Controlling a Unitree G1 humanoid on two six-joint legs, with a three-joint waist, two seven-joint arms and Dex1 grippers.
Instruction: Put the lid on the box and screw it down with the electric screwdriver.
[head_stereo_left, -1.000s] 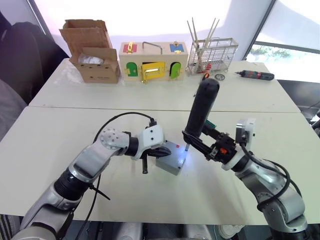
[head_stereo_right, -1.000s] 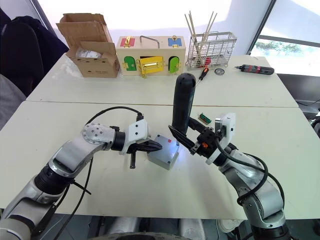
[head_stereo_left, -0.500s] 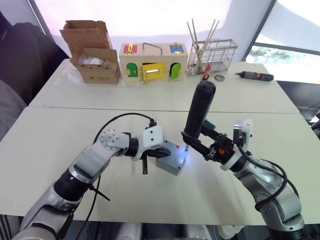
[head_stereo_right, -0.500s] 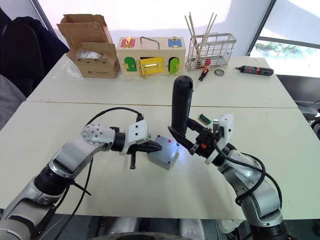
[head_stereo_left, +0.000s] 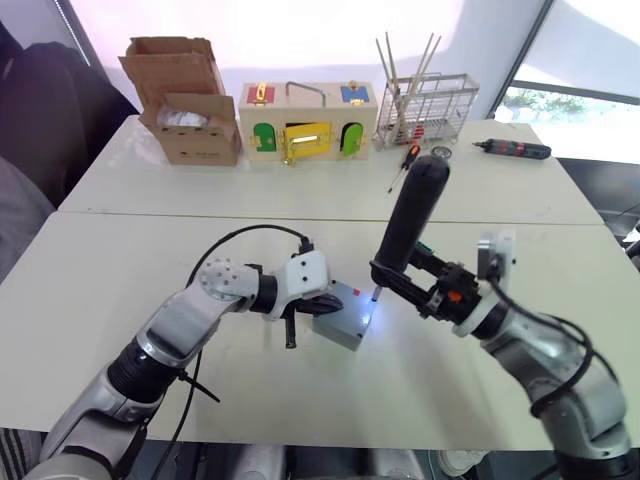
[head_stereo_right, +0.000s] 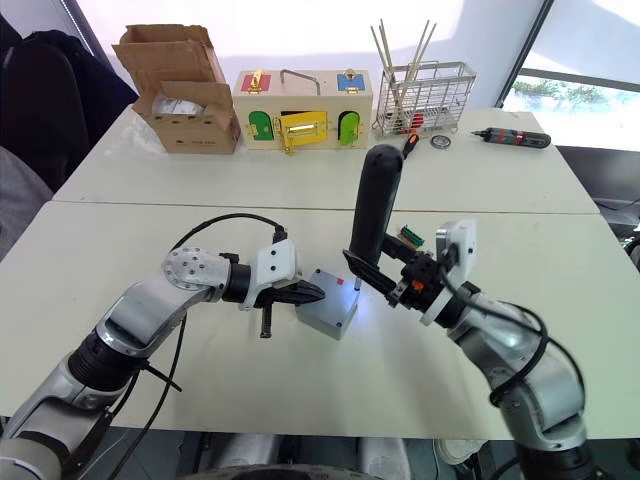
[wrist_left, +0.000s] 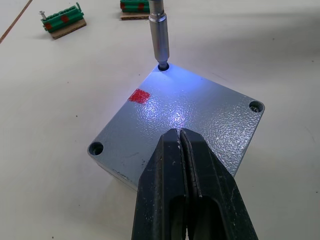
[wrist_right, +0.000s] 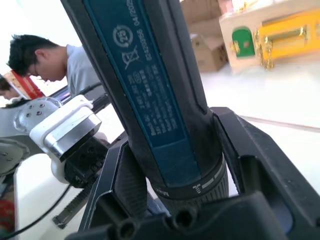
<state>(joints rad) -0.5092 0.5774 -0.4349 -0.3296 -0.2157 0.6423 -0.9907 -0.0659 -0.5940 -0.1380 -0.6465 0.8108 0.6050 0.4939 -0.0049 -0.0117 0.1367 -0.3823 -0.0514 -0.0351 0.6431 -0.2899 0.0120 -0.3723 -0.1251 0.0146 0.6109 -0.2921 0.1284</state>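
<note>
the electric screwdriver (head_stereo_left: 408, 224) is clamped between the two fingers of the right gripper (head_stereo_left: 413, 286) and held nearly upright, its long axis leaning so that the butt points toward one o'clock and the thin metal bit (wrist_left: 158, 34) points down toward seven o'clock. going left to right: the left gripper (wrist_left: 183, 186) is seen with its fingers pressed together, holding nothing, their tips resting on the near edge of the lid (wrist_left: 185, 121). the lid is seated on the box (head_stereo_left: 343, 316), which sits on the white table (head_stereo_left: 120, 265) between the two arms, a red mark (wrist_left: 139, 96) showing on top. in the left wrist view the bit is set into the screw hole at the twelve o'clock corner of the lid, lit by the driver's bluish light. two other corner holes can be seen unoccupied. judged from this, the coming move is to lift the driver out of that hole and away from the lid, the right arm being the nearer.
</note>
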